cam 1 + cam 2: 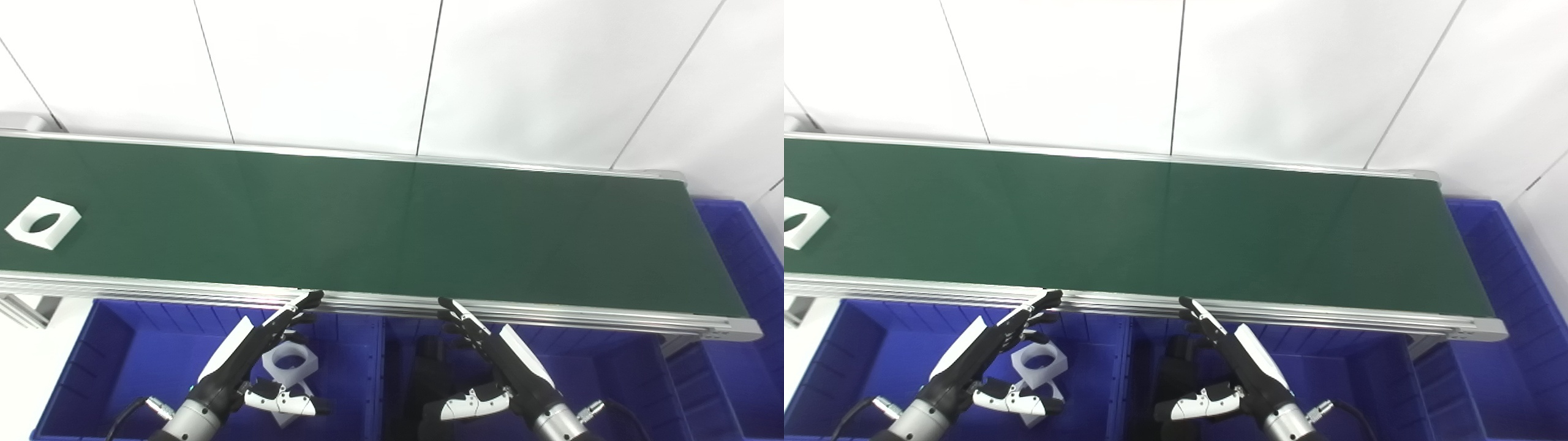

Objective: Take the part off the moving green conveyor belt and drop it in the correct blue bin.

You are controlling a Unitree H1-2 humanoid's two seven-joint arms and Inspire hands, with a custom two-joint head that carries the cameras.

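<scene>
Waiting on part (43,222), far left of left hand (257,355) on belt (392,226). Both hands open, empty, right hand (499,361) too. Looks like light, stiff white block with hole, maybe slick; you'd pinch outer flat sides, not thin rim.

In my right eye view the white part (797,222) on the conveyor belt (1127,226) is cut by the left edge. My left hand (257,358) hides part of the white pieces (293,362) in the blue bin (116,361); both forearms run off the bottom.
</scene>
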